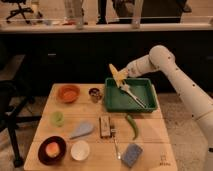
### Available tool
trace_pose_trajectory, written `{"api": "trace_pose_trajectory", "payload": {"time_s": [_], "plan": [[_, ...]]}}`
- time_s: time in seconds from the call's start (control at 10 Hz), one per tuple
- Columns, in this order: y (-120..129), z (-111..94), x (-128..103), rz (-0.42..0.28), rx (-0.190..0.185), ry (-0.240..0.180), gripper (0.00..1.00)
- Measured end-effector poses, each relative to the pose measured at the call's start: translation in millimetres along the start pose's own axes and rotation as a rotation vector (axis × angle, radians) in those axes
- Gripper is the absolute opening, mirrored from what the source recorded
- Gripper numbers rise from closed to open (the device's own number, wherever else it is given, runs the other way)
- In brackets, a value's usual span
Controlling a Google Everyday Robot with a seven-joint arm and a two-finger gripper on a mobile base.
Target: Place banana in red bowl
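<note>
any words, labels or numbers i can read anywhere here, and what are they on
No text can be read.
Small dark mark at the table's front right corner: too small to read.
The gripper holds the banana over the green tray's left rear corner; no lettering shows on them.

Hand (122, 80) with banana (116, 73) over tray's (131, 108) left rim; cup (94, 93) between tray and bowl (68, 93).
</note>
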Motion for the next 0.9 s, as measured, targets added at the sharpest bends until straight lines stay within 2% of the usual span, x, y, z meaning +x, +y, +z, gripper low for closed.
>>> {"api": "trace_pose_trajectory", "payload": {"time_s": [0.3,0.5,0.6,0.9], "plan": [[16,17,-15,-0.04,-0.055,-0.015,0.0],[22,28,-19,-0.055,-0.072,-0.007,0.0],[35,50,-31,-0.088,-0.097,0.005,0.0],[47,71,-44,-0.098,-0.093,-0.001,0.0]]}}
